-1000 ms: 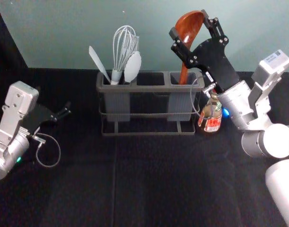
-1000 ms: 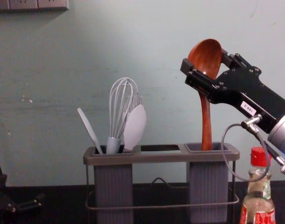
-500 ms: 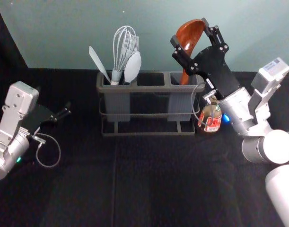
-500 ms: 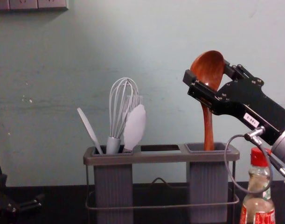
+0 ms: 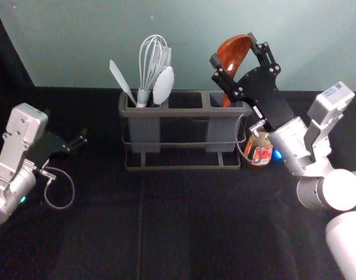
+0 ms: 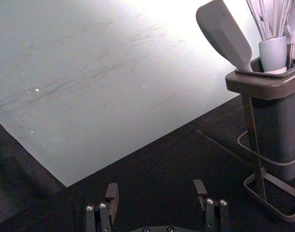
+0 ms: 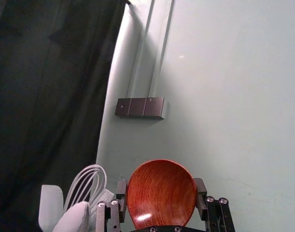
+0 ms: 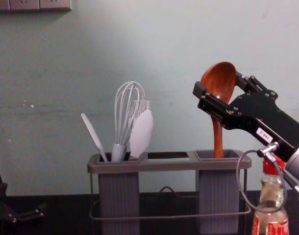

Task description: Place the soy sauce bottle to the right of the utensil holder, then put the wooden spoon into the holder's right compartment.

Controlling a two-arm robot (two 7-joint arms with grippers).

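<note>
Pale wall, dark counter: spoon handle lowered into the right compartment

Against the wall (image 5: 87, 44), the utensil holder (image 5: 184, 110) is set on the black-covered counter (image 5: 189, 221). The bowl of the wooden spoon (image 8: 219, 81) is gripped by the right tool (image 5: 233, 49), its fingers closed in from both sides; the handle's lower end is inside the right compartment (image 8: 218, 196). The left tool (image 5: 66, 121) is parked at the left, spread wide and holding nothing.

Just to the holder's right, the soy sauce bottle (image 5: 258, 150) is stood upright. Its red-and-white label (image 8: 278, 229) cannot be read, nor, with certainty, can the small sticker (image 8: 263, 134) on the right arm. In the chest view, the red cap (image 8: 270, 167) is seen behind the arm's cable (image 8: 239, 178); in the right wrist view, a row of wall sockets (image 7: 140, 107) is seen beyond the spoon.
</note>
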